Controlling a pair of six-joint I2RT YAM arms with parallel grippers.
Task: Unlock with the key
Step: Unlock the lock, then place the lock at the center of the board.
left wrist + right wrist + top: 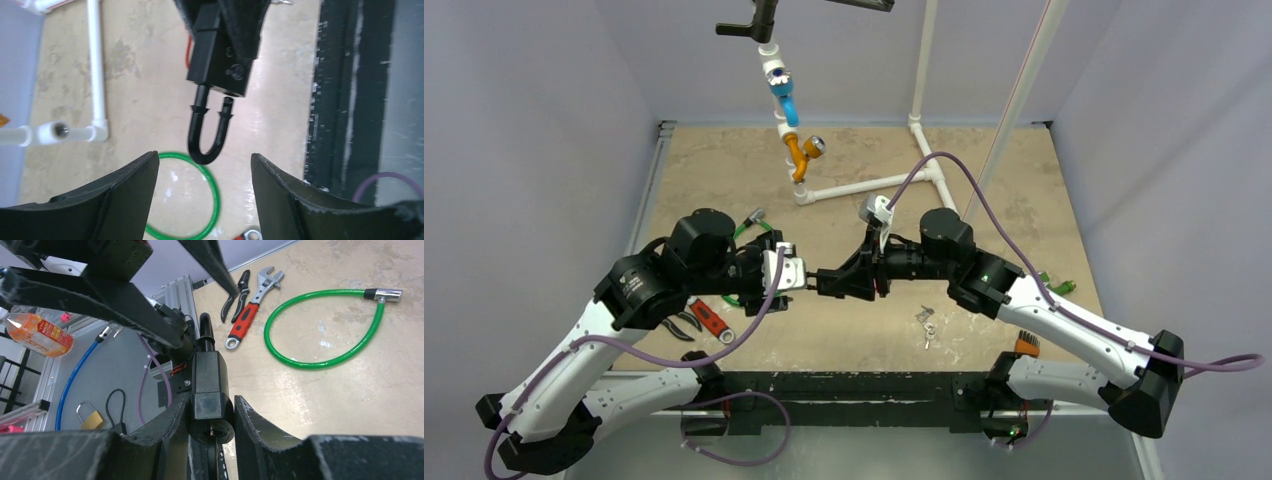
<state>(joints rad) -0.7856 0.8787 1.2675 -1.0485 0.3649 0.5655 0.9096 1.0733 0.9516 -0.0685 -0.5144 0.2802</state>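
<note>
Your right gripper (211,412) pinches the black padlock (210,372) by its body, mid-frame in the top view. Your left gripper (205,162) stands spread, with the shackle (193,135) centred just before its fingertips. The keys (926,322) lie on the table (1024,210), lower centre.

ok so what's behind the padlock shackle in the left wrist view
Table with a green cable loop lying on it past the shackle tip. A jaw of the left gripper covers the loop's left side; the padlock body hides more table.
</note>
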